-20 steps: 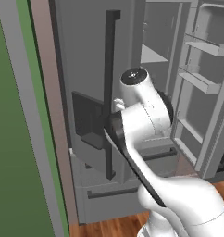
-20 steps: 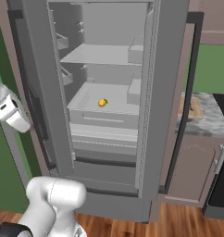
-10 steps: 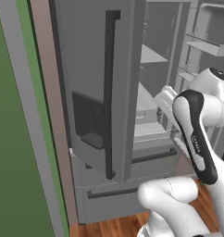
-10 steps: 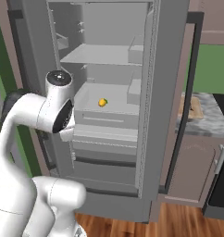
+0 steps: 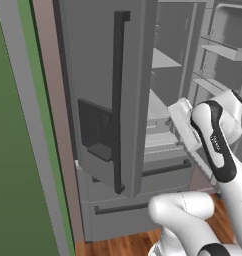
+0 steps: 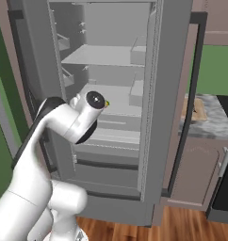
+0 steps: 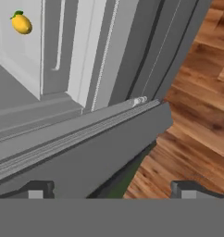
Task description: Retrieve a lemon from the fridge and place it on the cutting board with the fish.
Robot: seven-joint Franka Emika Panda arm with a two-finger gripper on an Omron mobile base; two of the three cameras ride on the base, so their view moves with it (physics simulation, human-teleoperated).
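Arm has swung in from the left door side toward the open fridge [image 6: 153, 70] since a second ago, elbow bent, wrist now just before the shelves. Gripper [image 7: 111, 189] fingers spread wide, nothing between them, tilted over the lower drawer front. Lemon [image 7: 21, 23] sits on a shelf ahead, well apart. Cutting board [image 6: 197, 109] far off right on the counter [image 6: 212, 123].

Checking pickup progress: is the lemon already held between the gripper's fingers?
No: in the hand view the lemon lies on a fridge shelf, far from the open fingertips.
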